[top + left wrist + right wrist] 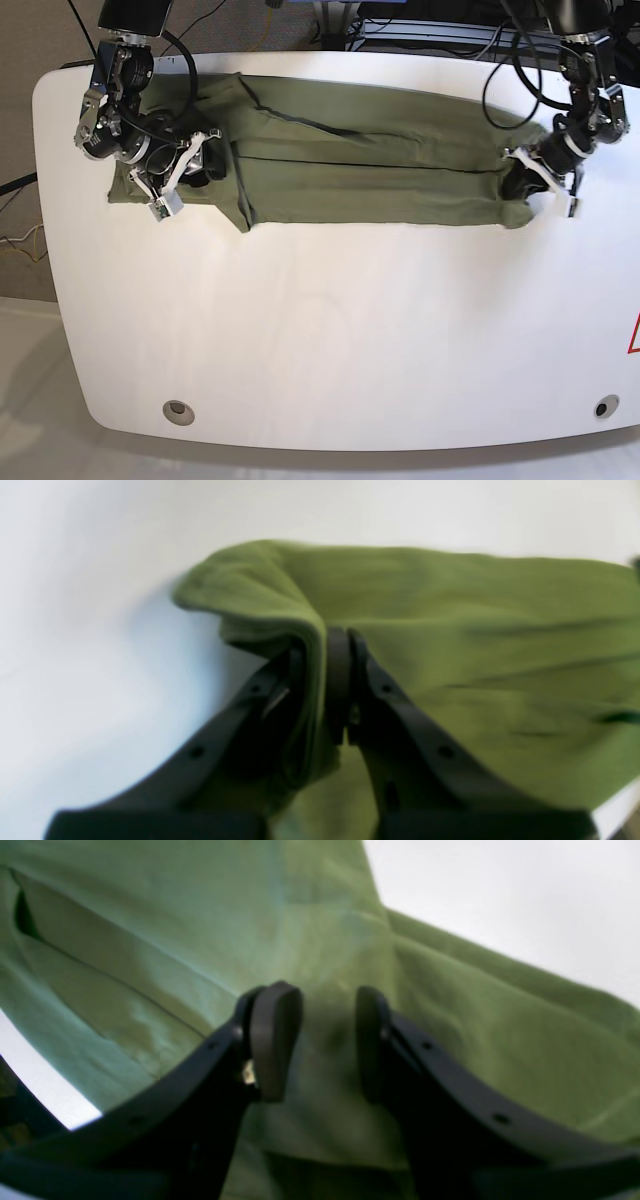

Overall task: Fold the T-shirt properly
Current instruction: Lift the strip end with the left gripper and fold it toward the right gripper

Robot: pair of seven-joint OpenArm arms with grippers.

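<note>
The T-shirt (360, 160) is laid out as a long horizontal band across the far half of the white tabletop (330, 330). It is folded lengthwise, with layered edges visible along its middle. In the base view, one end of the band is located near the tabletop's left edge and the other end near its right edge.

The left hand (325, 680) is positioned at the end of the band seen on the right of the base view (535, 180). In the left wrist view, its two black fingers (340, 670) are pressed together on a bunched fold of olive-green fabric. The fabric is gathered between the pads and is draped over one finger. This hand is therefore clenched on the T-shirt. The cloth around the grip is raised slightly into a ridge, and bare tabletop is seen beside it.

The right hand (320, 1040) is positioned at the opposite end of the band, on the left of the base view (185, 165). In the right wrist view, its fingers (275, 1035) are held apart with a clear gap between the pads. Flat green fabric is seen through the gap and below it. No cloth is pinched between the pads, so this hand is released. Whether the fingertips are touching the fabric cannot be determined.

Dark cables (520, 60) are routed behind the far edge of the tabletop.
</note>
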